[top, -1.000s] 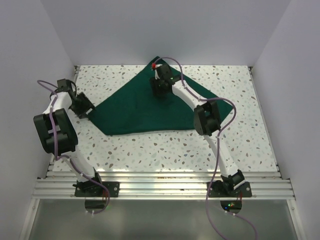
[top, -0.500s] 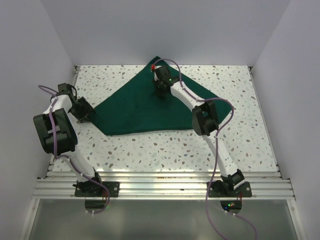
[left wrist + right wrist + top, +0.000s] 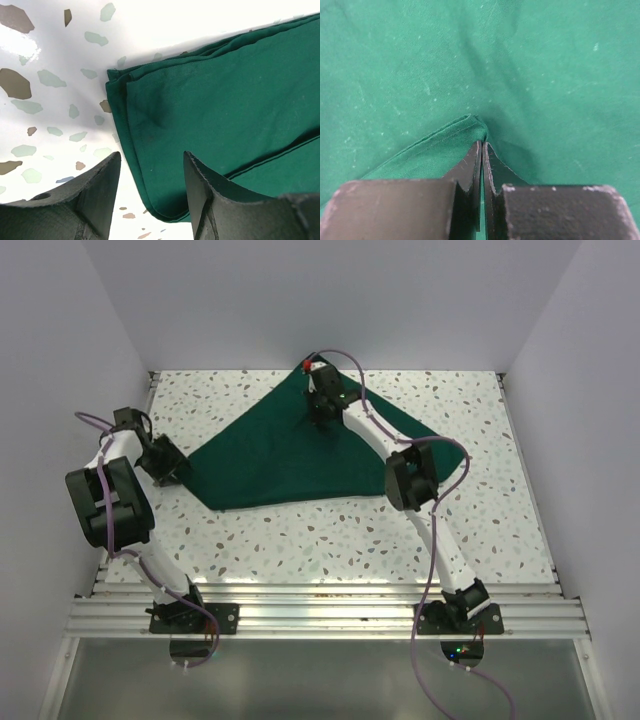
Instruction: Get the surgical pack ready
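The surgical pack, a dark green cloth drape, lies folded into a rough triangle on the speckled table. My right gripper reaches to its far part. In the right wrist view that gripper is shut, and a hemmed fold of the cloth is pinched between its jaws. My left gripper sits at the drape's left corner. In the left wrist view it is open, and its fingers straddle the layered corner of the cloth without touching it.
White walls enclose the table on three sides. A small red item sits on my right gripper. An aluminium rail with both arm bases runs along the near edge. Purple cables loop off both arms.
My right gripper has shut on the fold of the drape and moved slightly toward the back. The left gripper moved slightly down and stays open.
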Action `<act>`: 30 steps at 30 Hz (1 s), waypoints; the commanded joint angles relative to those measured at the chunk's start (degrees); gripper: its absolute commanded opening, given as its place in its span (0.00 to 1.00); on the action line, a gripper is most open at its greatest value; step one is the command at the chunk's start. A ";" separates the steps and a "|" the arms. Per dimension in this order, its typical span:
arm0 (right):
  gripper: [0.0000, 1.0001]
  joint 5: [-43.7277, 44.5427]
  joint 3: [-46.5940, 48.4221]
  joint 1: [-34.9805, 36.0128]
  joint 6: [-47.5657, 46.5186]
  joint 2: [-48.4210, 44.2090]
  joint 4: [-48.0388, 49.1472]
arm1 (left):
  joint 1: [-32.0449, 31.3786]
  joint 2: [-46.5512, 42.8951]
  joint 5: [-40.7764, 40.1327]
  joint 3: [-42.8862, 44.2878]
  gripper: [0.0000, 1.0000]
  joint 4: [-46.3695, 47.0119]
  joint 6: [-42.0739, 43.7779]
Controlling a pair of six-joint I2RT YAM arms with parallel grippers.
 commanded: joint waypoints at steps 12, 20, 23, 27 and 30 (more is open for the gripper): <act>0.00 -0.33 2.59 -2.31 0.27 0.55 5.40 | 1.99 -0.05 0.22 0.18 0.60 0.27 0.39; 0.01 -1.56 0.92 -2.31 1.23 2.13 5.49 | 1.99 3.37 0.22 1.84 0.61 0.53 -0.14; 0.09 -1.39 0.65 -2.22 1.41 2.48 5.05 | 2.08 5.57 0.57 2.72 0.61 0.36 -0.31; 0.30 -0.51 0.48 -2.22 1.76 2.14 4.70 | 2.08 7.77 1.36 3.78 0.61 1.15 -0.84; 0.36 -0.68 0.65 -2.31 1.94 1.34 4.87 | 2.08 9.18 1.36 3.87 0.58 2.29 -1.19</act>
